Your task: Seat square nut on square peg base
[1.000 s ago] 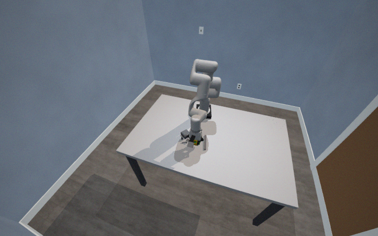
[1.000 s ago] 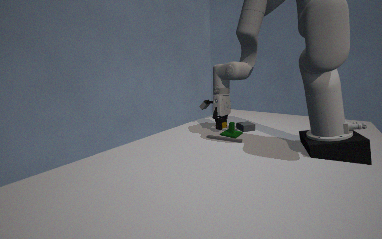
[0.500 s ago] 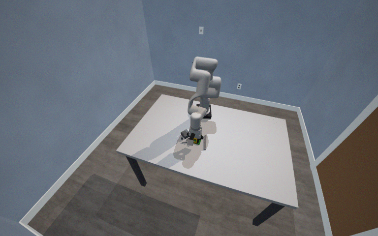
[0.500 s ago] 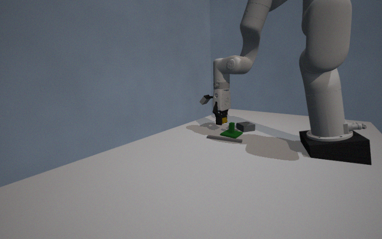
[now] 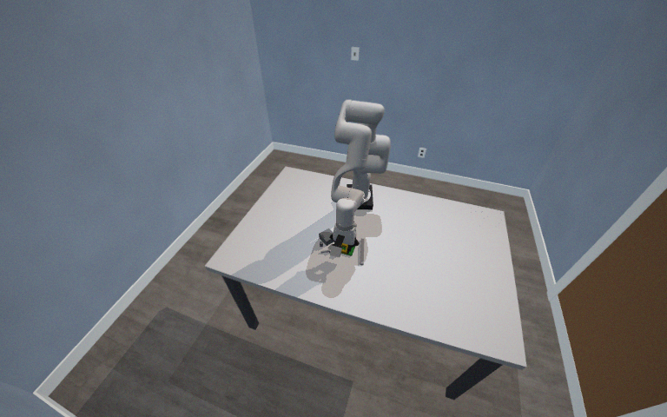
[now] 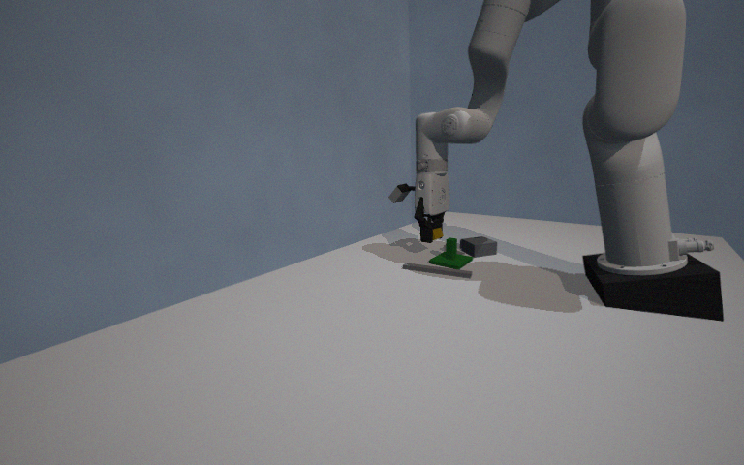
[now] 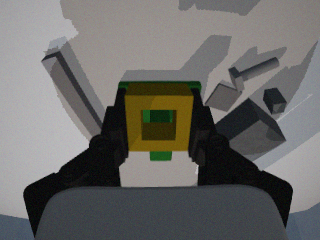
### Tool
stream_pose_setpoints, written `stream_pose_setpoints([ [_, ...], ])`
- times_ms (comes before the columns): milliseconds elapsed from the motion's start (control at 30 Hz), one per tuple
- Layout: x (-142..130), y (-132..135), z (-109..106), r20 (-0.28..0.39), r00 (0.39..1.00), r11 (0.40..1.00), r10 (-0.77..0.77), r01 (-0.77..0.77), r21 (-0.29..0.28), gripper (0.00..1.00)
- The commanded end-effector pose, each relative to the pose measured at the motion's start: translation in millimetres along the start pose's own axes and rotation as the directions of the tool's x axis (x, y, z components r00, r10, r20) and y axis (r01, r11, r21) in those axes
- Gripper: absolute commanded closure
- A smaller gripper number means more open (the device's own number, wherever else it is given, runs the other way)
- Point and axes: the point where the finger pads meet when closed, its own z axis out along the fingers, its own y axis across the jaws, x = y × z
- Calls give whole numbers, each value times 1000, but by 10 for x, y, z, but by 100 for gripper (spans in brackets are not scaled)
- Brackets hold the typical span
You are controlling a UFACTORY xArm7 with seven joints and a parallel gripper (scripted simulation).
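Note:
My gripper (image 5: 341,247) (image 6: 430,232) (image 7: 157,103) is shut on the yellow square nut (image 6: 437,232) (image 7: 135,127) and holds it level in the air, clear of the table. The green square peg (image 6: 450,245) stands upright on its flat green base (image 6: 449,262) (image 7: 159,155). In the wrist view the peg's top (image 7: 160,118) shows just below the nut. In the exterior view the nut hangs at about the height of the peg's top, just left of it. In the top view only a speck of green (image 5: 350,251) shows under the gripper.
A dark grey block (image 6: 478,246) (image 7: 254,127) (image 5: 325,237) lies close behind the peg base. A long grey bar (image 6: 436,269) (image 7: 70,83) (image 5: 361,256) lies on the table beside the base. The arm's black mount (image 6: 653,285) stands at the right.

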Motion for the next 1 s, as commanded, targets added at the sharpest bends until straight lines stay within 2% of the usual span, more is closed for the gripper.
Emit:
stream_pose_setpoints([
  [0, 16, 1, -9, -8, 1000, 1000, 0, 0, 0, 100],
  [367, 22, 8, -3, -30, 1000, 1000, 1, -1, -2, 100],
  [967, 37, 26, 4, -116, 993, 1000, 2, -3, -7, 100],
])
